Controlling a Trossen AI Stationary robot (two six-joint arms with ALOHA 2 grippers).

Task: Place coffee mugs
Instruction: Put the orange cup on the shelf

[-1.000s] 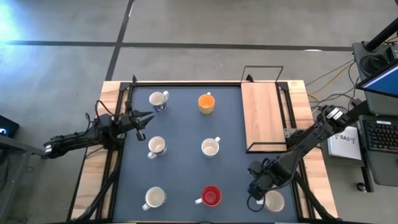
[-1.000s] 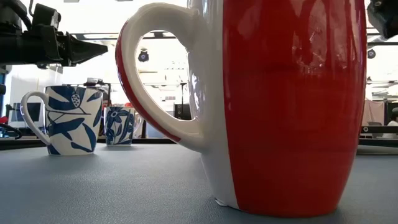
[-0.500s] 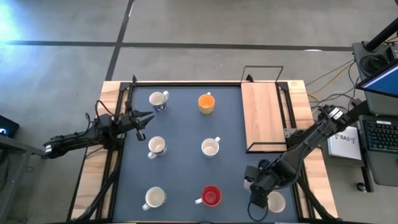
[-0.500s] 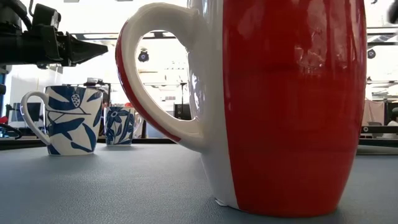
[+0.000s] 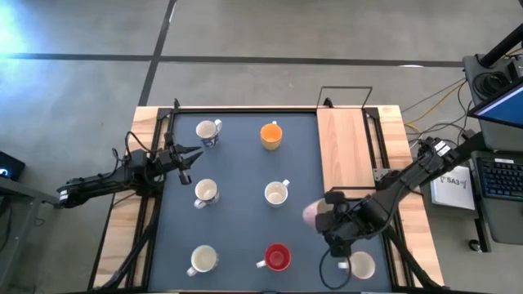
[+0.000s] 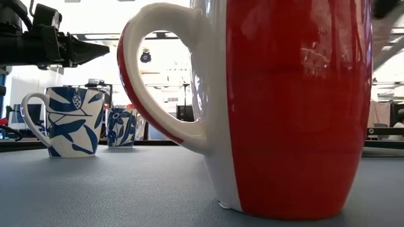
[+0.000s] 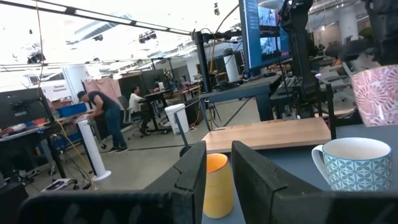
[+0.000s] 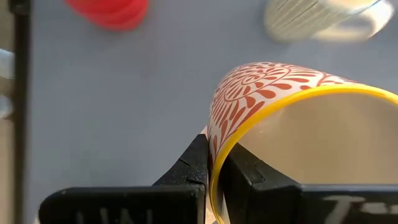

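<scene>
My right gripper is shut on the rim of a white mug with a red leaf pattern and holds it tilted above the mat, right of centre. In the right wrist view the fingers pinch its yellow rim, on the patterned mug. On the mat stand an orange mug, a red mug and several white mugs. Another cream mug stands at the front right. My left gripper waits partly open at the mat's left edge.
A wooden board in a wire frame lies at the back right. The low view is filled by the red mug, with two blue-leaf mugs behind. People show in the room beyond the table.
My right gripper has moved left and away from the front edge, carrying the patterned mug away from the cream mug. The left arm has not moved.
</scene>
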